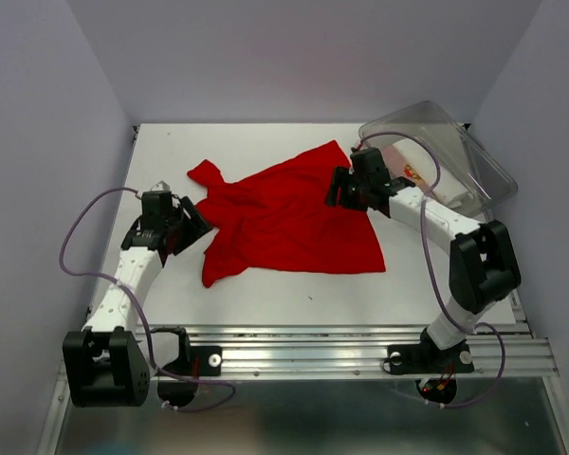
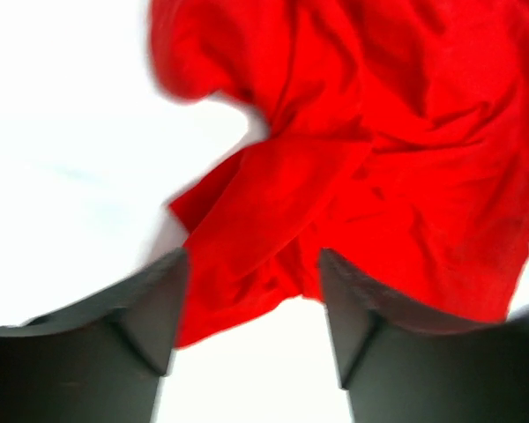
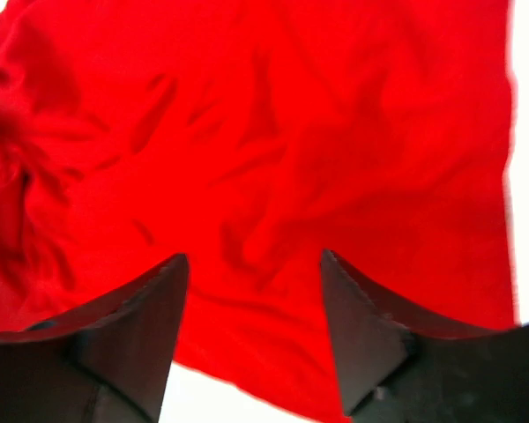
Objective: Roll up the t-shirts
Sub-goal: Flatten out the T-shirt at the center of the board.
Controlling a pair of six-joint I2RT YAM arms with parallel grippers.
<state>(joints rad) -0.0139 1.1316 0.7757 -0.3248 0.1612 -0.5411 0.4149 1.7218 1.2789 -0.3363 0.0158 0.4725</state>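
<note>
A plain bright red t-shirt [image 1: 284,218] lies spread and wrinkled on the white table [image 1: 266,294]. My left gripper [image 1: 194,226] hovers at its left edge by a sleeve. In the left wrist view this gripper [image 2: 251,260] is open, and the rumpled red t-shirt [image 2: 379,132] edge lies below and beyond the fingertips, unpinched. My right gripper [image 1: 337,190] is over the shirt's upper right edge. In the right wrist view that gripper [image 3: 251,260] is open above the flat red t-shirt [image 3: 273,132], gripping nothing. A white roll with red print [image 1: 412,171] lies in the bin.
A clear plastic bin [image 1: 474,156] lies tilted at the back right corner, right behind the right arm. Purple-grey walls close in the table on the left, back and right. A metal rail [image 1: 360,346] runs along the near edge.
</note>
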